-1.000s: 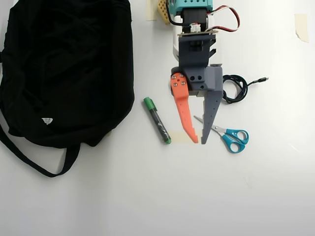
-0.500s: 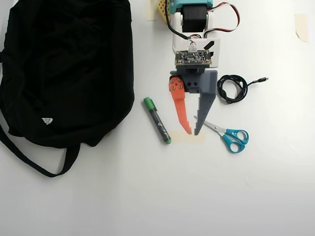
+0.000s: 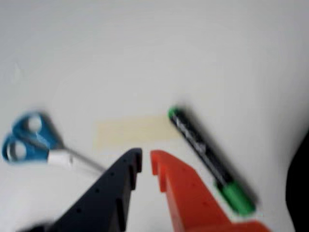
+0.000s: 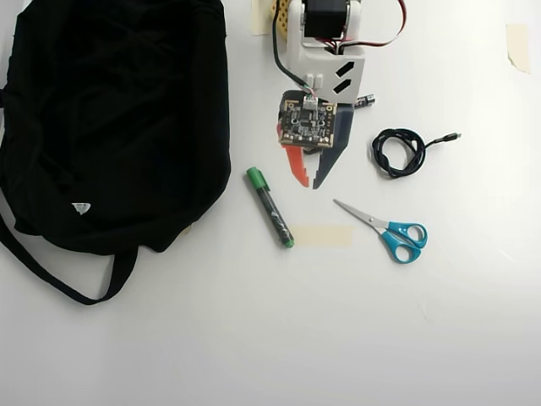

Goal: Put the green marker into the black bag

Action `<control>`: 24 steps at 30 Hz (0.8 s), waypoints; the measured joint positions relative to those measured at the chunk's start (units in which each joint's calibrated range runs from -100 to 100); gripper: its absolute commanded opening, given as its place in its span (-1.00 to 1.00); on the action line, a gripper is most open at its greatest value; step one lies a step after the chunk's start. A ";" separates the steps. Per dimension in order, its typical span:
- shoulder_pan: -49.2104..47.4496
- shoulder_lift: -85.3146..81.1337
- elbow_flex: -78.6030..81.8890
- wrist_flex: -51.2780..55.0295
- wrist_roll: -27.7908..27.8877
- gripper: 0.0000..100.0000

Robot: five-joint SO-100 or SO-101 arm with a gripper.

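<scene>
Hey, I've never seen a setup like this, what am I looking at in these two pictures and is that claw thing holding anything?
It is a small robot arm on a white table. One picture looks straight down from above; the other comes from a camera riding on the arm's wrist. Its two-finger tool, one finger orange and one dark, is nearly closed and holds nothing. On the table lie a green marker, a big black bag, blue-handled scissors, a coiled black cable and a strip of tape. The marker lies between the bag and the tool.
</scene>
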 measured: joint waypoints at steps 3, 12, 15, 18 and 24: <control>0.37 -0.50 0.00 4.64 0.05 -0.95; -1.03 -3.90 0.00 12.80 0.10 -0.95; -3.23 -4.32 0.00 14.34 0.10 -0.95; -3.60 -4.32 0.00 14.68 0.10 -0.95; -3.82 -4.32 0.00 15.71 0.10 -0.96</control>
